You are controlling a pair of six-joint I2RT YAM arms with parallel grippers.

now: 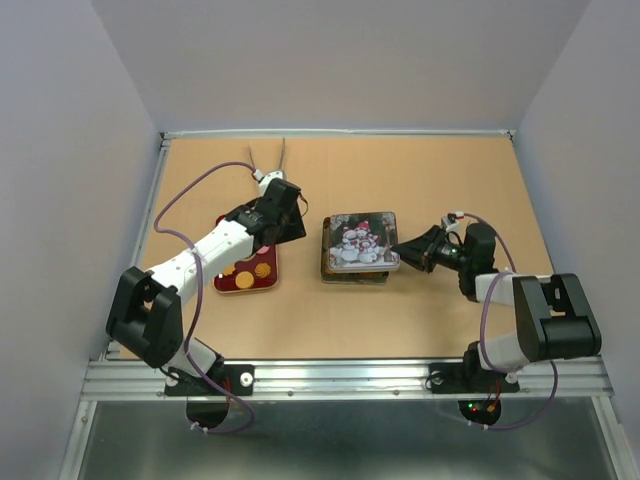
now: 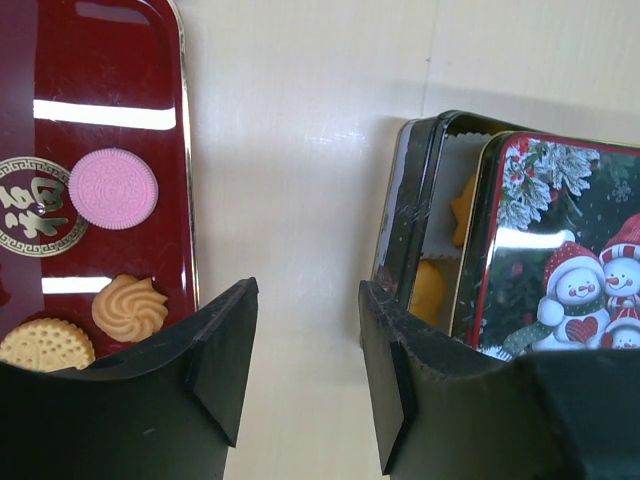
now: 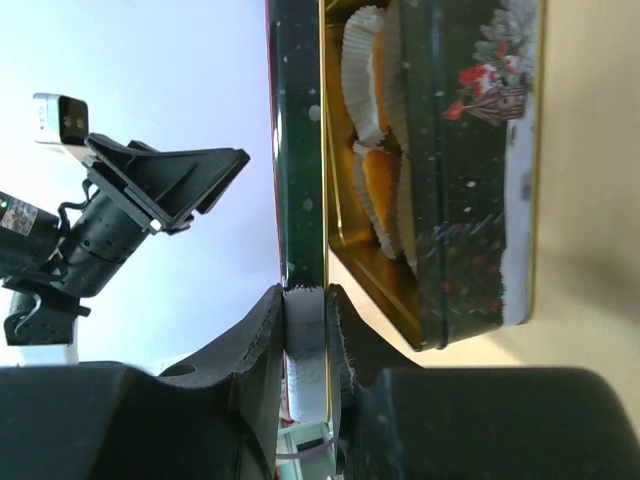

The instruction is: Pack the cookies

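Observation:
Cookies lie on a dark red tray (image 1: 232, 284): a pink round one (image 2: 113, 188), an orange swirl (image 2: 130, 307) and a pale round one (image 2: 45, 345). More orange cookies (image 2: 428, 290) sit in white paper cups inside the green tin (image 3: 470, 250). The snowman lid (image 1: 362, 240) is held up, shifted over the tin, leaving a gap on its left. My left gripper (image 2: 305, 300) hangs open and empty above bare table between tray and tin. My right gripper (image 3: 305, 300) is shut on the lid's edge (image 3: 300, 180) at the tin's right side (image 1: 400, 250).
The tray (image 2: 110, 80) has free red surface beyond the pink cookie. A metal rail (image 1: 350, 375) runs along the table's near edge. Grey walls close the table in on three sides.

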